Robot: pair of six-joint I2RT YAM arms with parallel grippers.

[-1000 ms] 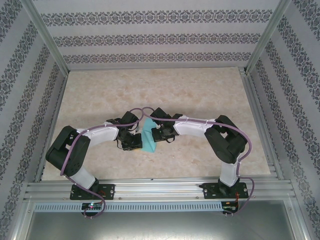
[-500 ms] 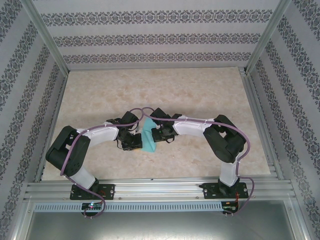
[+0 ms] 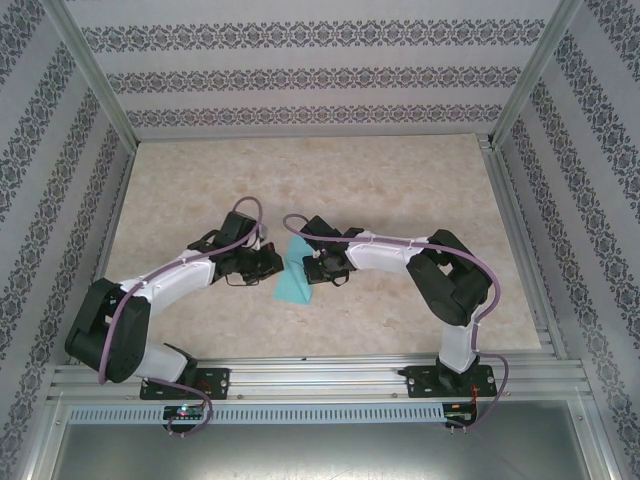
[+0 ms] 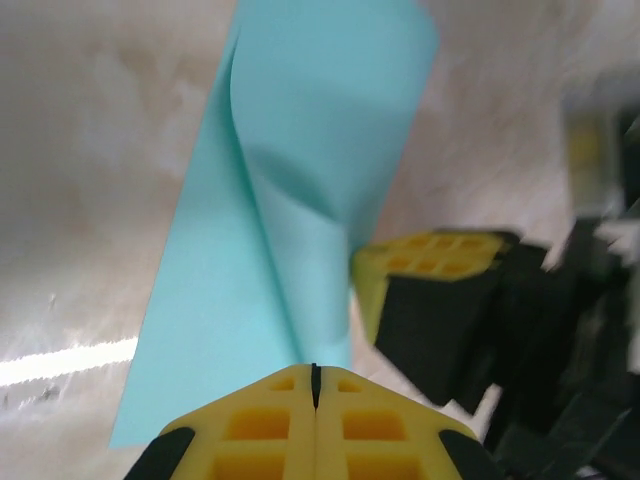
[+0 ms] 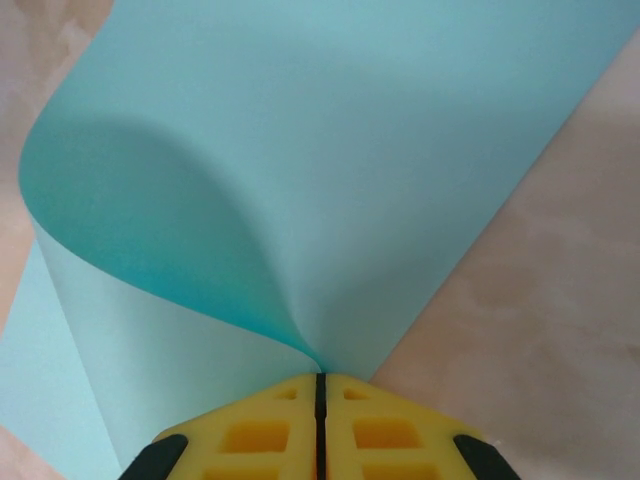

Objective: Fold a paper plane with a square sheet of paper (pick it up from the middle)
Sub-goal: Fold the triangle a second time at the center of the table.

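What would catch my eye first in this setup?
The bright turquoise paper at the middle of the pale table, with one flap curled up off the flat part. A gripper sits on each side of it: the right gripper is shut on the curled flap, and the left gripper is shut with its yellow tips raised clear of the paper.

We are looking at white-shelled arms [image 3: 165, 283] with black joints, trailing purple cables [image 3: 493, 290], ending in yellow fingertips [image 5: 250, 437] (moulded with square pockets)
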